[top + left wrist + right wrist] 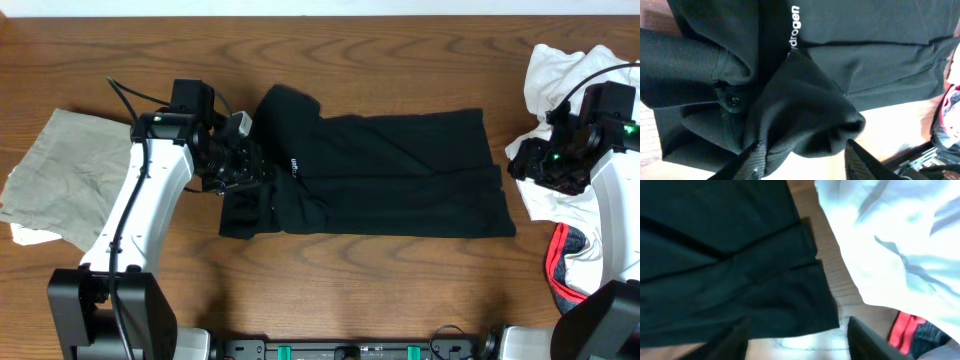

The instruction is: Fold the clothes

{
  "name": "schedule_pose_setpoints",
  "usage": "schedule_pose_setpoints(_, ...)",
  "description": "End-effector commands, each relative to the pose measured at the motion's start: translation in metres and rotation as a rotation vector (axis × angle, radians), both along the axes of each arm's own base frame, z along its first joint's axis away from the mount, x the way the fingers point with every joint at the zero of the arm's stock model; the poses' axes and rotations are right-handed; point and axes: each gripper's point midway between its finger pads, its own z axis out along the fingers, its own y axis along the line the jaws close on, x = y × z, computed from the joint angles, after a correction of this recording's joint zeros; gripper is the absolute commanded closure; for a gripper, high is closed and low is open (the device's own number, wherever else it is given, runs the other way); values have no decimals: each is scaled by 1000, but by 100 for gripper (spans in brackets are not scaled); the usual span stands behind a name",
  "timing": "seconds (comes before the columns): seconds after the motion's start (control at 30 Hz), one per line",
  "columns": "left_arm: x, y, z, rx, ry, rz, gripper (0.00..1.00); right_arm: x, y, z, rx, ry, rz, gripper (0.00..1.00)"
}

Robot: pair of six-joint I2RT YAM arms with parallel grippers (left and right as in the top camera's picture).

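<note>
A black collared shirt [400,170] lies folded lengthwise across the middle of the table, collar end to the left, with a small white logo [295,165]. My left gripper [240,165] is over the collar end. In the left wrist view the shirt [865,30] fills the frame, and a bunched fold of it sits between the spread fingers [807,167], touching the left one. My right gripper [518,162] hovers open by the shirt's right hem. In the right wrist view the fingers [797,342] straddle the hem corner of the shirt [715,255].
A khaki garment [70,175] lies flat at the far left. A white garment [560,70] is heaped at the right edge under my right arm, and it also shows in the right wrist view [900,245]. A red and grey garment [570,270] lies at the front right.
</note>
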Motion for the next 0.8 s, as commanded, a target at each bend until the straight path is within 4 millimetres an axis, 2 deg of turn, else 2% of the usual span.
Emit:
schedule_pose_setpoints(0.0, -1, 1, -1, 5, 5, 1, 45, -4, 6, -1, 25, 15, 6, 61)
schedule_pose_setpoints(0.17, -6, 4, -3, 28, 30, 4, 45, -16, 19, -9, 42, 69, 39, 82)
schedule_pose_setpoints(0.4, -41, 40, -18, 244, 176, 13, 43, -32, 45, -45, 52, 127, 115, 77)
schedule_pose_setpoints(0.5, -46, 48, -24, 291, 199, 35, 39, -33, 58, -62, 68, 118, 139, 79)
schedule_pose_setpoints(0.57, -43, 51, -31, 311, 185, 48, 39, -33, 64, -70, 75, 108, 143, 81)
schedule_pose_setpoints(0.77, -15, 51, -58, 306, 53, 86, 38, -36, 71, -86, 74, 98, 157, 85)
